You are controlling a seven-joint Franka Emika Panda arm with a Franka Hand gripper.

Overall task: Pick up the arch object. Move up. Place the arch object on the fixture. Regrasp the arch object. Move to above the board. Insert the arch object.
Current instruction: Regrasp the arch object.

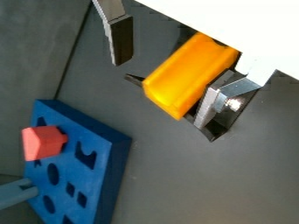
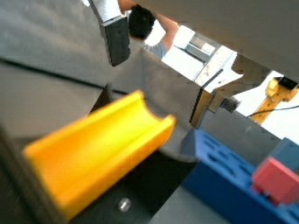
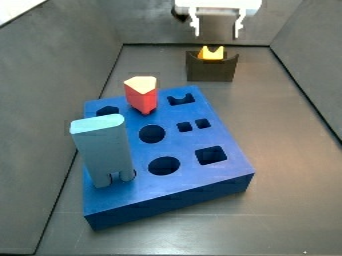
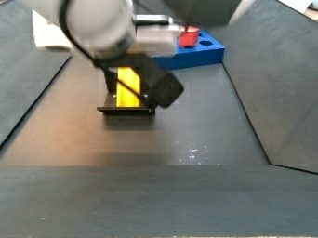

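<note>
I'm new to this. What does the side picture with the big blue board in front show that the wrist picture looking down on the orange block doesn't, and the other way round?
Only the side view shows the whole tall light-blue block standing in the board, and the whole fixture holding the arch object. Only the wrist view shows the pincer close up: its silver fingers stand on either side of the arch object, one clearly apart from it. Both show the open pincer at the arch object, the blue board and the red-topped peg.

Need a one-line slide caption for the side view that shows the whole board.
Open gripper above the arch object resting in the fixture, behind the blue board.
</note>
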